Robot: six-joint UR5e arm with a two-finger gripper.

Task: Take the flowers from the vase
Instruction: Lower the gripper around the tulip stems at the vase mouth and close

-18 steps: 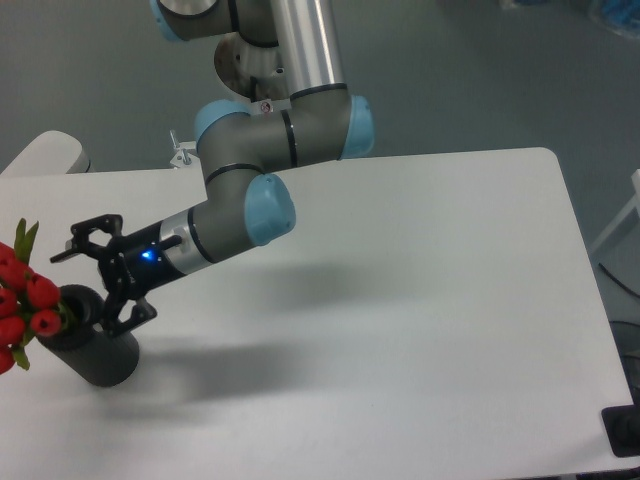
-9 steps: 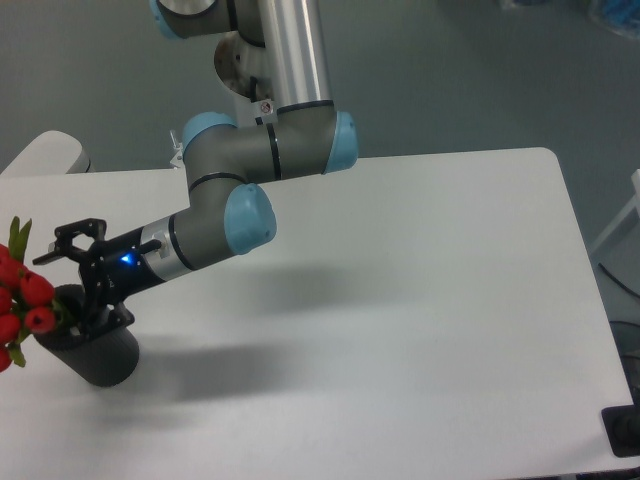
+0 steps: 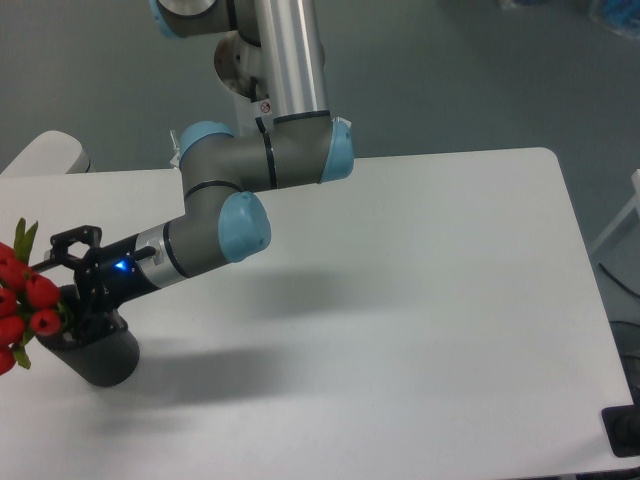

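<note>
Item, far left of your white rectangular bench [image 3: 430, 300]: one plain dark grey matte cylindrical vase [image 3: 100, 358], upright, very near the bench's left edge. Item, standing in that vase: one small bunch of red tulip-like flowers with green leaves [image 3: 22, 300], the heads leaning out to the left of the rim and partly cut off by the picture's edge; the stems are not visible here. Item, reaching in from the right: one grey and pale blue arm carrying a black two-finger tool [image 3: 78, 285], a blue light showing on its wrist, its fingers spread apart with one tip above the vase mouth and the other low against the rim; nothing is pinched between them. Whether the lower finger touches the vase cannot be told. Condition of the task, as you should judge it: approach made, grasp not yet made. Hazards for your attention: the vase sits close to the bench edge, so a sideways push from the lower finger could slide or tip it off; closing on the buds instead of the stems could crush or shed them; closing too near the rim could catch the vase wall and lift it along with the bunch.
</note>
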